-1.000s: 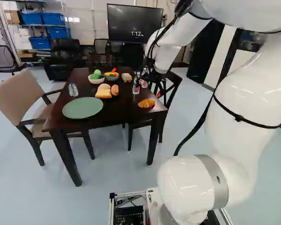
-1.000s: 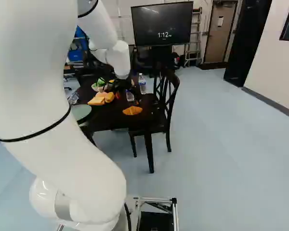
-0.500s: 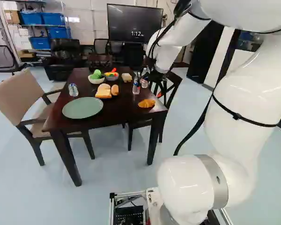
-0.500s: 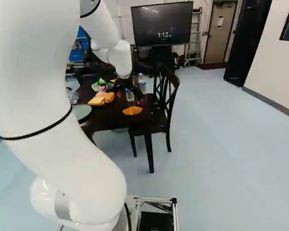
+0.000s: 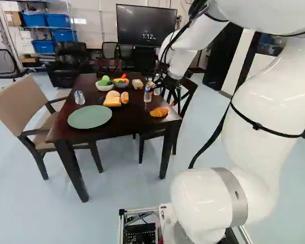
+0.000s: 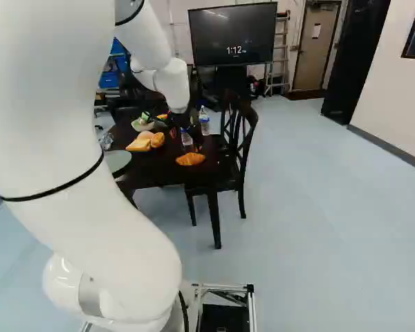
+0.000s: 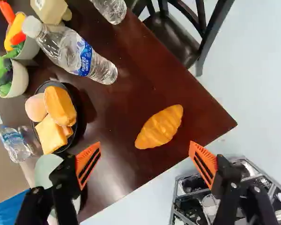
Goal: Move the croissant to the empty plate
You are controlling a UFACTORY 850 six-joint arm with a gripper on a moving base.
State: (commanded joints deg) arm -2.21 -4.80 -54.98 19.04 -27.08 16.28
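Pincer open, presumably to straddle the croissant, which lies near one corner of the worktop, well apart from the empty plate.

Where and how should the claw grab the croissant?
Thick middle of the croissant, straight down from above, I'd say. It lies flat on the table, longer than wide, so the open claw should probably turn to pinch across its width.

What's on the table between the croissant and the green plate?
Nothing that I can see. In the left base view, only tabletop shows between the croissant and the green plate.
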